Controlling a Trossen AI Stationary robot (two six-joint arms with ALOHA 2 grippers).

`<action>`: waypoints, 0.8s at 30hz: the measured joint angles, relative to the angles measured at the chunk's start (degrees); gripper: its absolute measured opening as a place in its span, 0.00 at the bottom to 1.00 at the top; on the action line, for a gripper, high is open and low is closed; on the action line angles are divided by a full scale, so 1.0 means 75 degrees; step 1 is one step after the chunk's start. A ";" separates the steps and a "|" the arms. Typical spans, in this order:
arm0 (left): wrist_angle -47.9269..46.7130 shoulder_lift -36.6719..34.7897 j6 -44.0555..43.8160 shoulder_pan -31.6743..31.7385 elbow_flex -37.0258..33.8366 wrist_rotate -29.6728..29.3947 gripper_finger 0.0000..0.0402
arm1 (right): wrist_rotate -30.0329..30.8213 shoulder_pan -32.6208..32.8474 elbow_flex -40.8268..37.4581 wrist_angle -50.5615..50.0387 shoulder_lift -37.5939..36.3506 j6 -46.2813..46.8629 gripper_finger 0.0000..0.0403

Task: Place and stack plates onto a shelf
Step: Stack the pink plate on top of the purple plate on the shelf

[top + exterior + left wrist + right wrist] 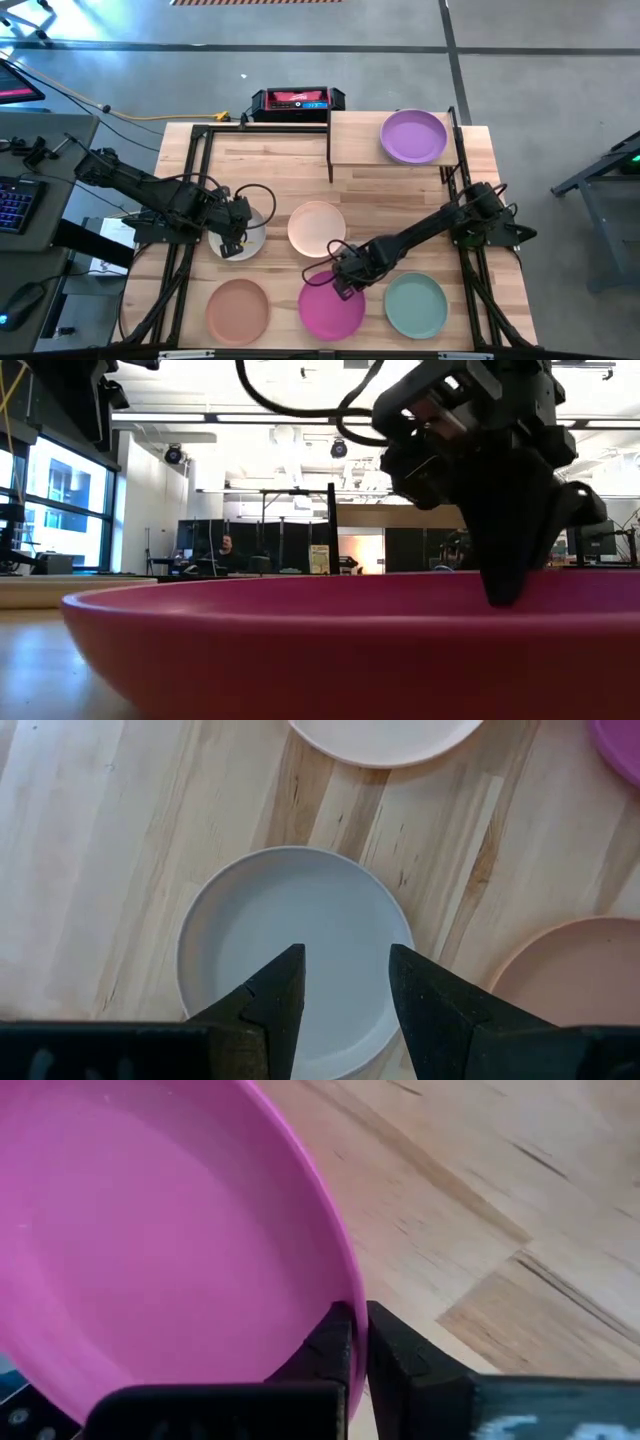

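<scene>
A magenta plate [332, 312] lies near the table's front edge, and my right gripper [343, 283] is shut on its far rim. To its left lies a terracotta plate [238, 310], to its right a teal plate [416, 305]. A peach plate [317, 228] lies mid-table. My left gripper [345, 980] hangs open above a grey plate [290, 920] at the left, touching nothing. A purple plate [413, 136] rests on the light-wood shelf [360, 140] at the far right. My right gripper pinches the magenta plate's far rim [345, 1295], one finger inside the plate and one outside. The fingers [505, 585] come from above, pointing steeply down. The plate sits level; I cannot tell whether it has left the table.
A black and red box [297, 100] stands beyond the table's far edge. Black frame bars [190, 190] run along the table's left and right sides. Bare wood shows between the peach plate and the shelf.
</scene>
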 joint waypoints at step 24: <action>0.0128 -0.0001 0.0003 0.0000 0.0000 -0.0013 0.34 | 0.1588 -0.0386 0.0000 -0.2551 -0.2721 0.0495 0.00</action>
